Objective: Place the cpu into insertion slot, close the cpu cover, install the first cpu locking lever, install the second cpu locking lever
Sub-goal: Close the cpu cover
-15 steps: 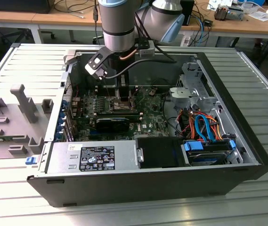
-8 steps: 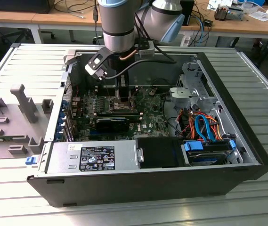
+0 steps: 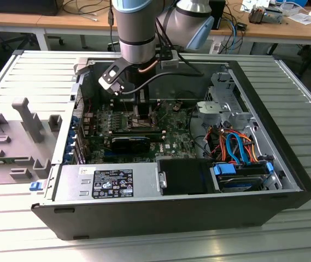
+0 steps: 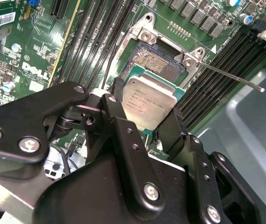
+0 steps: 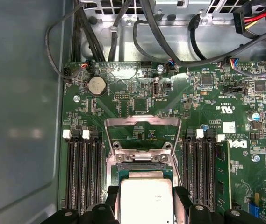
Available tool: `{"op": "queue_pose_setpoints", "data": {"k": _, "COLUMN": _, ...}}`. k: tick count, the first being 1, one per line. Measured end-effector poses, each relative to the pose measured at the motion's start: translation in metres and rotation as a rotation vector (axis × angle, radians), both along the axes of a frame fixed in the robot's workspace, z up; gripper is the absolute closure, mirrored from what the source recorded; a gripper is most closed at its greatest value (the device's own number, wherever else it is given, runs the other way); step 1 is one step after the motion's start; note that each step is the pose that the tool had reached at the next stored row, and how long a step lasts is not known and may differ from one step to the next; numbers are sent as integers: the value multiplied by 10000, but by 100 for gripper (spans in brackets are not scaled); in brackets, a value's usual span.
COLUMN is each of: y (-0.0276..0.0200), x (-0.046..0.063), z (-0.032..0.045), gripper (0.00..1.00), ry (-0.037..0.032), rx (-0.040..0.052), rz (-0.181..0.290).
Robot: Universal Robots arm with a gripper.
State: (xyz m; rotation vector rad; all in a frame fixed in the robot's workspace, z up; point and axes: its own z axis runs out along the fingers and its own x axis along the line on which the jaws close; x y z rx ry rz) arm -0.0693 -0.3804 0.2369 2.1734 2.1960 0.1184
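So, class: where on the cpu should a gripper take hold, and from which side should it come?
By two opposite thin edges, coming from above. The cpu is a flat square with its metal top facing up, and the gripper holds it that way close to the insertion slot, leaving the underside free.

Arm [image 3: 136,33]: one, upright, wrist pointing straight down. Gripper [image 5: 147,207]: two black fingers [image 5: 112,196] clamped on opposite edges of the cpu [image 4: 150,99].

The cpu [image 4: 151,98] in the gripper [image 4: 146,106] — over the insertion slot [image 4: 158,65], between memory slots [image 5: 83,172].
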Motion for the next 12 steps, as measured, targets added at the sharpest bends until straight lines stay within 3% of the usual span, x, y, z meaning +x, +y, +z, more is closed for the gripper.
{"op": "queue_pose_setpoints", "data": {"k": 12, "y": 0, "x": -7, "z": -30, "gripper": 45, "ry": 0, "rx": 0, "rz": 1}}
